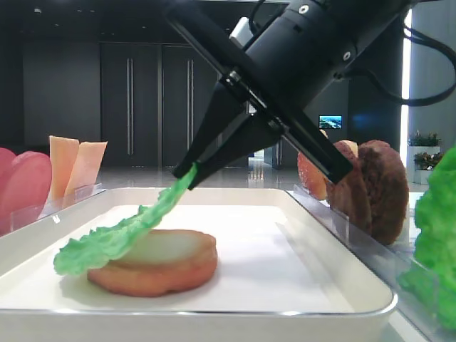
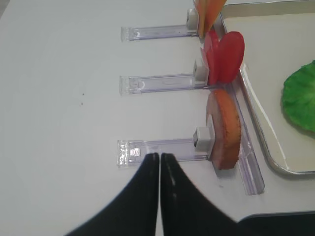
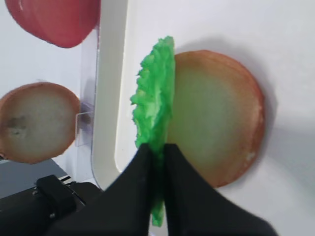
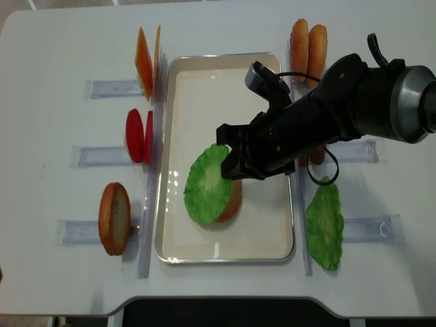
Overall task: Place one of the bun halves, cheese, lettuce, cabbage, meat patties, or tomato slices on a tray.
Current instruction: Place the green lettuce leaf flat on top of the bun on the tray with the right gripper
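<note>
A white tray (image 4: 163,170) lies mid-table with a bun half (image 1: 167,267) (image 3: 216,118) flat on its floor. My right gripper (image 1: 194,171) (image 3: 158,147) is shut on one edge of a ruffled green lettuce leaf (image 1: 117,242) (image 3: 155,103) (image 4: 206,184). The leaf slopes down from the fingertips, drapes over the bun's left part, and its low end is just above the tray floor. My left gripper (image 2: 160,156) is shut with nothing in it. It hovers over bare table next to a clear holder (image 2: 162,147) that carries another bun half (image 2: 226,128).
Left of the tray, clear holders carry cheese (image 4: 146,61), tomato slices (image 4: 138,135) and a bun half (image 4: 114,218). To the right stand two bun halves (image 4: 308,42), meat patties (image 1: 374,189) and a second lettuce leaf (image 4: 325,225). My right arm crosses the tray's right rim.
</note>
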Available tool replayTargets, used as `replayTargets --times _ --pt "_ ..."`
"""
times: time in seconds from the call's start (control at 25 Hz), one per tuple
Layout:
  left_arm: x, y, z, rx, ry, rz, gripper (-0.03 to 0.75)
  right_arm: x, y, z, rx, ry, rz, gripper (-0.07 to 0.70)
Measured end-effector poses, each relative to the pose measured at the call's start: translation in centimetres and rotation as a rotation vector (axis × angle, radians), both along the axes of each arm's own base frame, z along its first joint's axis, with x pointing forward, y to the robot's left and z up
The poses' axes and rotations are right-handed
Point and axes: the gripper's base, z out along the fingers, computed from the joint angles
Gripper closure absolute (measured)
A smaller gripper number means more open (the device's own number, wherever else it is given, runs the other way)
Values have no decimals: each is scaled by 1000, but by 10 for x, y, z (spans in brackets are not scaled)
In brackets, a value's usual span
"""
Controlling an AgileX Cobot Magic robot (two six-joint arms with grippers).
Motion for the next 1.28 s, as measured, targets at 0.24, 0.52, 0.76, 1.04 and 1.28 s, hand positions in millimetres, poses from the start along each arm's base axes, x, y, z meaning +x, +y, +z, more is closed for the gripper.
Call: replayTargets --times 0.24,0.52,0.76,1.04,1.28 --pt "0 0 0 0 0 0 715 -1 -3 -4 -55 12 2 601" --pt "0 0 0 0 0 0 715 -1 -4 -4 -61 9 0 583" --pt "0 0 0 0 0 0 715 0 -4 -4 -66 1 -4 341" --pt "0 0 0 0 0 0 715 1 -4 -4 -68 -3 -9 139" --pt "0 0 0 0 0 0 715 1 -5 -5 -77 -2 -9 128"
